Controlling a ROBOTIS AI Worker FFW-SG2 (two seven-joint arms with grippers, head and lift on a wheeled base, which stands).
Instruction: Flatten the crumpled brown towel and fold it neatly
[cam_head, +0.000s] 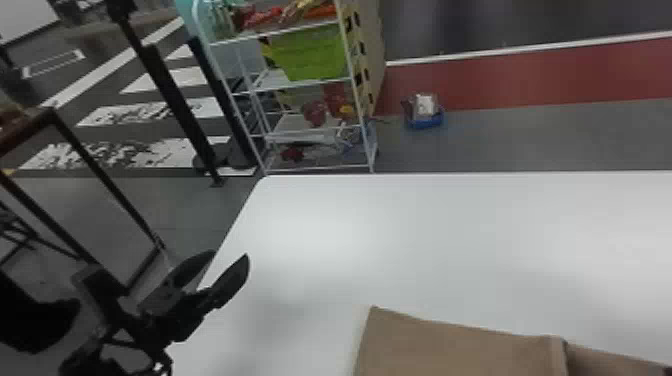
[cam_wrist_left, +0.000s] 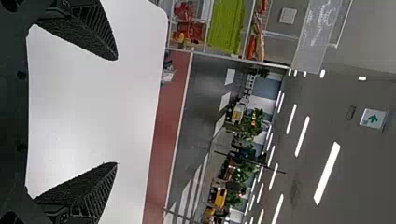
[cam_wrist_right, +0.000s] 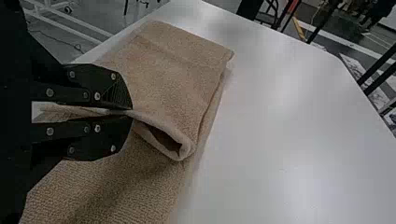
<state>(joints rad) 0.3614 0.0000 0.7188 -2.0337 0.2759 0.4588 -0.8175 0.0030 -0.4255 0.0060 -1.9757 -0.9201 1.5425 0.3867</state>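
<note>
Towel (cam_head: 460, 347), head view 5 o'clock: right gripper (cam_wrist_right: 131, 113), closed, pinches it; lay fold (cam_wrist_right: 187, 148) flat before release. Left gripper (cam_wrist_left: 116, 111): spread wide, empty.

I am looking down on a smooth white surface (cam_head: 425, 240), its far edge running straight and its far left corner rounding off. Soft patches of light are showing on its top. A brown, textured cloth towel (cam_head: 465, 350) is lying on it, near to me in my head view, with a narrow raised band crossing it and more cloth continuing to the right of that band. In my right wrist view, the towel is lying in layers, one panel resting over another, a thick edge curling around a dark, open hollow.
</note>
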